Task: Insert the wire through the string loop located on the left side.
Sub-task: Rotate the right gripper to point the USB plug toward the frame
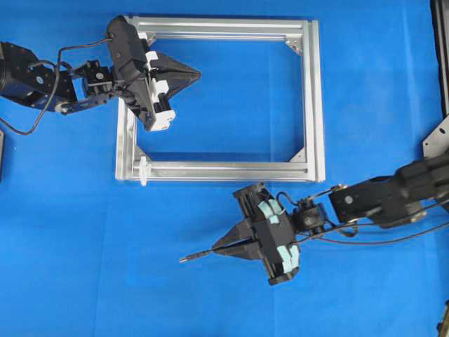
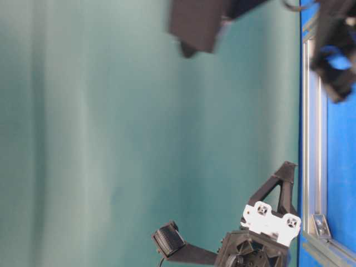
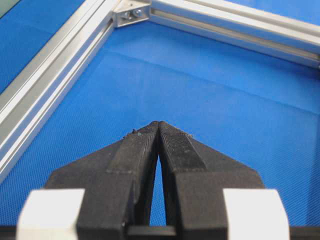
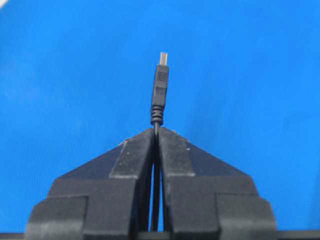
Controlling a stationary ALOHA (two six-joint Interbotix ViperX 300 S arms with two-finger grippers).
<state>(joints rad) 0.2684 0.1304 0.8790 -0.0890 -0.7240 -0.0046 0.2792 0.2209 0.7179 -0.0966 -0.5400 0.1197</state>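
Two grippers show in my overhead view, and both have their jaws pressed together. My right gripper [image 1: 219, 247], in the lower middle of the picture, is clamped on the wire [image 1: 196, 257]: the short plug end sticks out past the fingertips toward the left, and the rest of the cable trails back under the arm toward the right edge. In the right wrist view the wire [image 4: 159, 95] runs straight up out of the pinched fingers [image 4: 134, 155], with its small metal tip at the top against the blue mat [image 4: 260, 75].

My left gripper [image 1: 195, 71] sits in the upper left, over the inside of the aluminium frame [image 1: 314, 98], closed on nothing; the left wrist view shows its fingertips [image 3: 141, 142] meeting above bare mat.

The string loop [image 1: 143, 169] is a small white piece at the frame's lower left corner, well apart from the plug tip, which lies below it and to the right.
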